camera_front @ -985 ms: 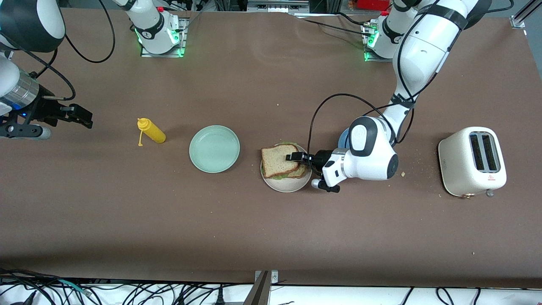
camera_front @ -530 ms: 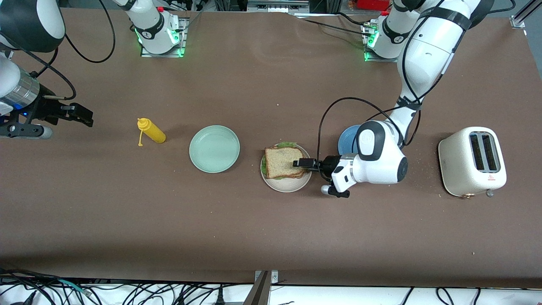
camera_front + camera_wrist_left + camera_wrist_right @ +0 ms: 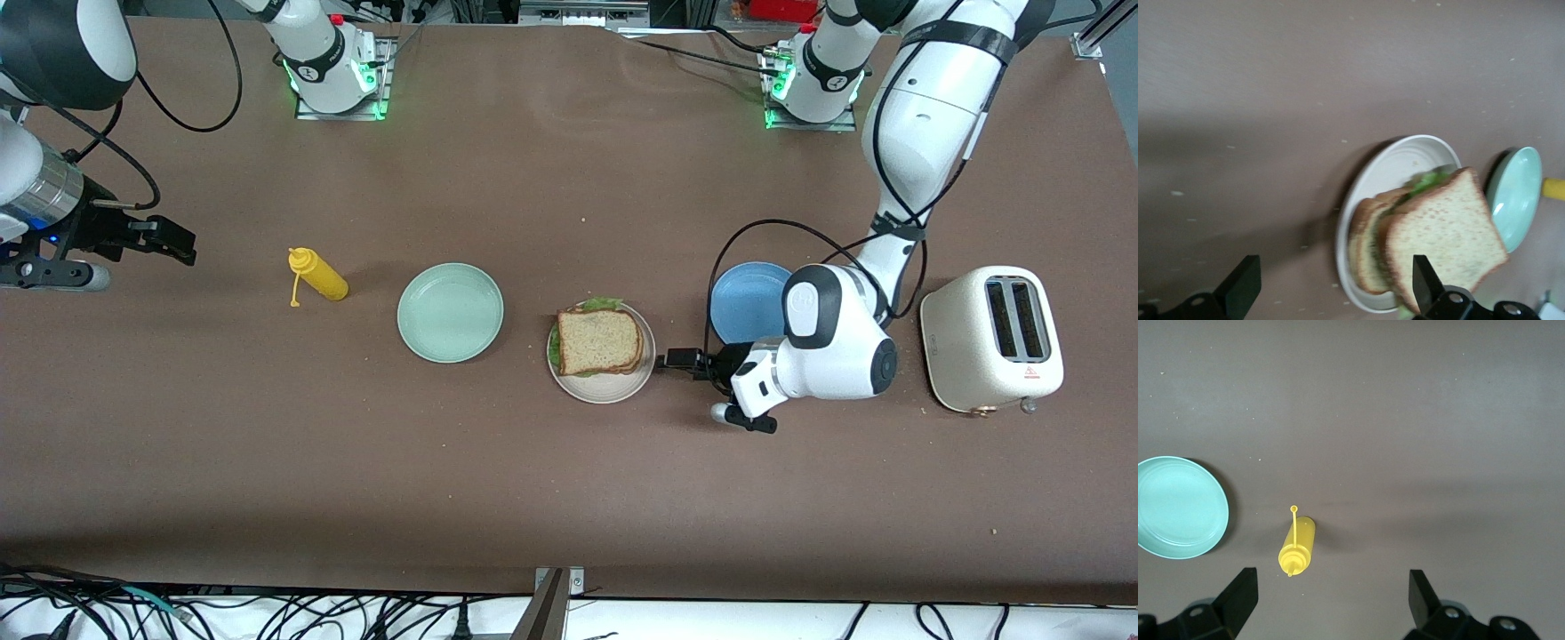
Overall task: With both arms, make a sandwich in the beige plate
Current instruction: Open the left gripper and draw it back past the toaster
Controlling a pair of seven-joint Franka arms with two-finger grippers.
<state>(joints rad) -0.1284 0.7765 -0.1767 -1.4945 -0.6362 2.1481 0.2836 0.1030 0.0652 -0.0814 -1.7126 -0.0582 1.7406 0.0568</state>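
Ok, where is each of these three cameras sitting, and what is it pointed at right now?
Front view: high across the table, facing both bases; shows both arms, the open left gripper beside the beige plate.
Left wrist view: looks down at the sandwich, its fingertips in frame.
Right wrist view: over the mustard bottle, right gripper open.
Shared: both wrist views catch the mint-green plate.
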